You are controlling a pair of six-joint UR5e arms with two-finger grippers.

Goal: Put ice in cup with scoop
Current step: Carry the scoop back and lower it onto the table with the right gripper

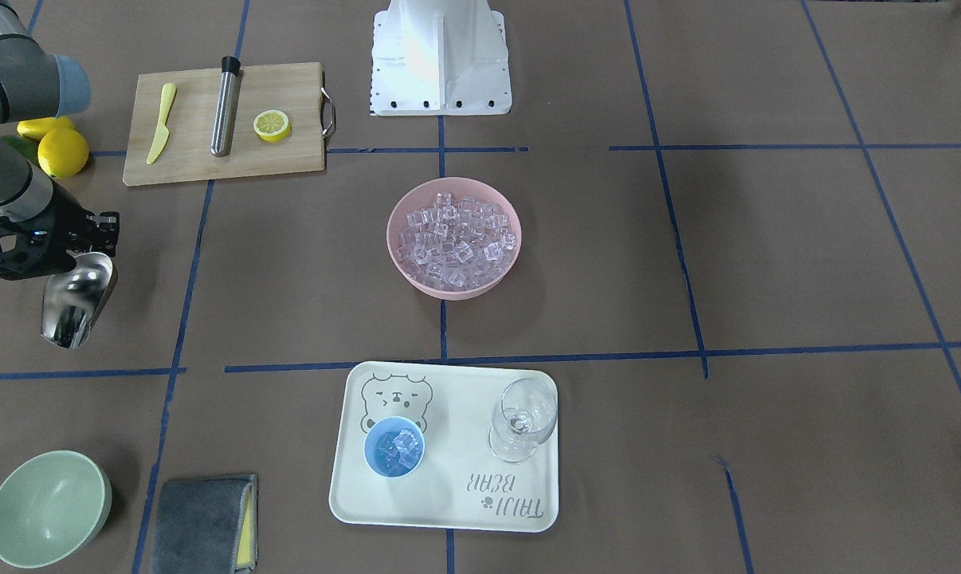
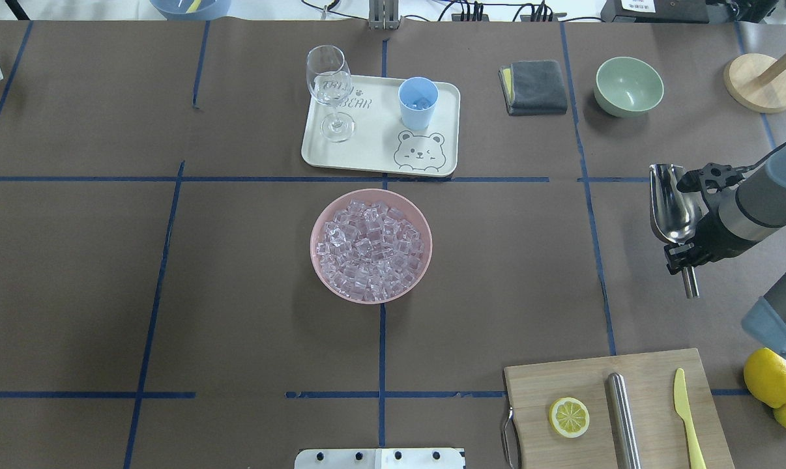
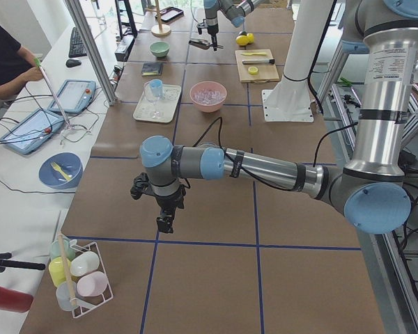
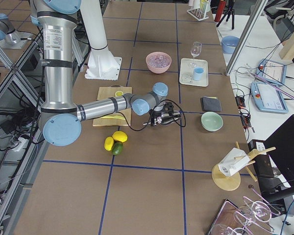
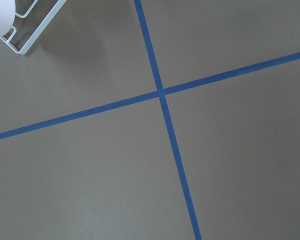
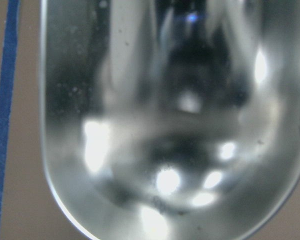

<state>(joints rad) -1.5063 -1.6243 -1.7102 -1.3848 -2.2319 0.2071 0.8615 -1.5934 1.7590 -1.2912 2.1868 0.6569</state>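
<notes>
Ice in small clear glassy cubes (image 1: 456, 239) heaps the round pink plastic bowl (image 1: 449, 292) at the middle of the brown, blue-taped counter (image 1: 767, 255). A few cubes already lie in the small light-blue plastic cup (image 2: 417, 112) on the cream bear-print tray (image 1: 449, 494).

Your right gripper (image 2: 683, 255) has its fingers pinching the short handle of the shiny stainless-steel scoop (image 2: 672, 202). It is held over the counter well out to the robot's right, apart from bowl and cup. The wrist camera shows its trough bare of ice. The left gripper (image 3: 166, 221) hovers over bare counter far to the other side. From the one side view you cannot tell whether its fingers are spread or pressed together.

The step in hand looks like setting the scoop down on the counter. If you scoop ice again, bring the scoop in low with the open lip leading and drive it under the heap rather than across the top. Level the trough before you lift so nothing slides out. Take a modest load, since the cup's mouth looks little wider than the scoop. Approach the cup from the side away from the clear stemmed wine glass (image 1: 523, 414), which stands near it on the same tray, and tip slowly over the rim.
</notes>
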